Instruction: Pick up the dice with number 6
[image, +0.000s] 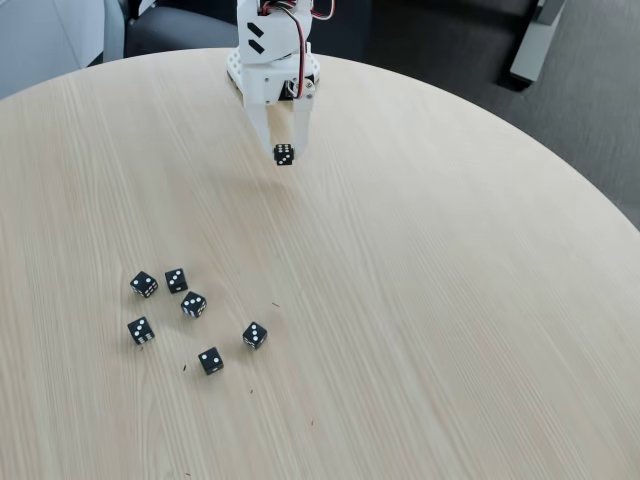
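My white gripper (283, 157) hangs over the far middle of the round table, fingers pointing down. It is shut on a small black die (284, 153) pinched between the fingertips and held clear of the tabletop. The face turned to the camera shows white pips in two rows, which looks like the dice with number 6. The fingers hide the die's side faces.
Several other black dice lie in a loose cluster at the near left, among them one (144, 284) at the cluster's far left and one (254, 335) at its right. The light wooden table (450, 300) curves away at the right. Dark floor and chairs lie behind it.
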